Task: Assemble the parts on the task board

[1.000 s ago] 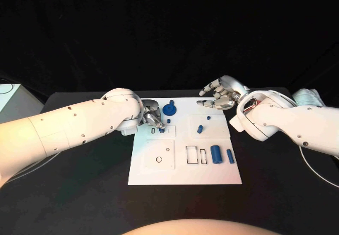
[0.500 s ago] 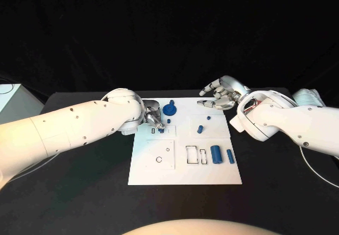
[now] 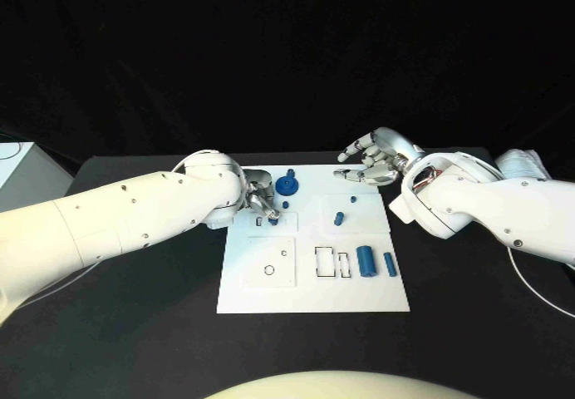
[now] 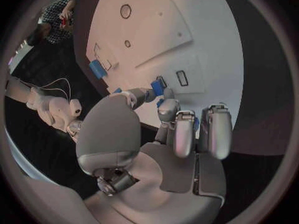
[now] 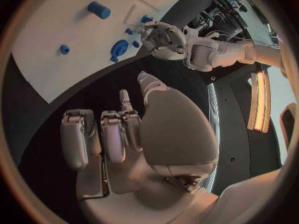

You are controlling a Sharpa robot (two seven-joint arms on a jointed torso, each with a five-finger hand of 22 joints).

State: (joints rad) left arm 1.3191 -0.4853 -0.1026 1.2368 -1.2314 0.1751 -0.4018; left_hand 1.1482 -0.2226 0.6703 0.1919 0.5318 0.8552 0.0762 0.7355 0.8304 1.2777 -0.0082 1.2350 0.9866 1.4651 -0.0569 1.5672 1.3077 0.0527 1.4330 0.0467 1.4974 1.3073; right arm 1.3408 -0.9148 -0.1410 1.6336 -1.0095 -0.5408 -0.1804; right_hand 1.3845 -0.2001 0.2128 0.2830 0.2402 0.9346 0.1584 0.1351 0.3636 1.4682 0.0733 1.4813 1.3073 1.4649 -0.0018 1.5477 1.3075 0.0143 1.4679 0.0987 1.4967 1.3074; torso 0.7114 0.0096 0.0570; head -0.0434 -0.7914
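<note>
A: Head view, left hand [image 3: 262,204] at the task board [image 3: 314,287]'s ten o'clock corner. What does it grip?

B: In the left wrist view its fingertips [image 4: 163,106] pinch a small blue part [image 4: 157,88] just above the rectangular slot [image 4: 182,77]. The right hand [image 3: 371,162] hovers off the board's one o'clock corner, fingers apart, holding nothing.

A: How will the part handle?

B: Judged light, rigid, smooth plastic; a slippery piece best pinched across its flat sides, kept square to the slot.

A: And the other parts?

B: The blue gear [image 3: 287,184] stands at twelve o'clock; the large cylinder [image 3: 366,261] lies at four o'clock.

A: Differences from a second ago?

B: Hardly any: the left hand stays put; the right hand stays put.
</note>
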